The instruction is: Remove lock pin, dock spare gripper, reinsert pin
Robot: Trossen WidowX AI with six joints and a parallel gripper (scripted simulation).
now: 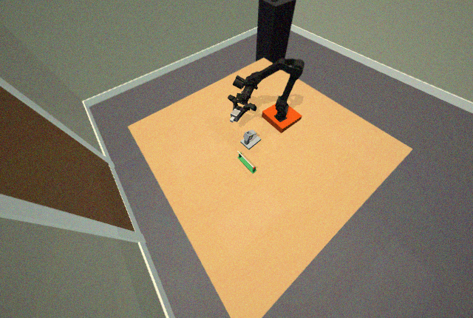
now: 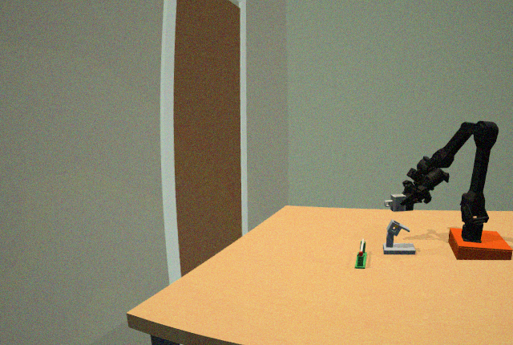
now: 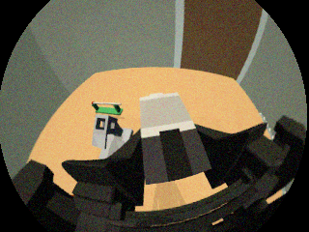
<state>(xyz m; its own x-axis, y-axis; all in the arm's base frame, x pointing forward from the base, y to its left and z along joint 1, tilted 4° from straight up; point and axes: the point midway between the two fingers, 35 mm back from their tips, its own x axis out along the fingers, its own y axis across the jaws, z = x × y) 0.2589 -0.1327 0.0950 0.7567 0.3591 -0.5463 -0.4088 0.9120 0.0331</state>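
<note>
My gripper [image 1: 242, 107] [image 2: 408, 200] [image 3: 162, 127] is clamped on the spare [image 1: 235, 114] [image 2: 397, 201] [image 3: 166, 113], up off the table [image 1: 305, 177] [image 2: 314, 287] [image 3: 135, 92]. The mount [image 1: 250, 139] [image 2: 398, 249] [image 3: 100, 130] stands lower, off to the left in my wrist view; its socket seems tilted, so I'd line up the spigot before going in.

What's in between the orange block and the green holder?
The grey mount stands between the orange block and the green holder. The exterior view shows it.
</note>
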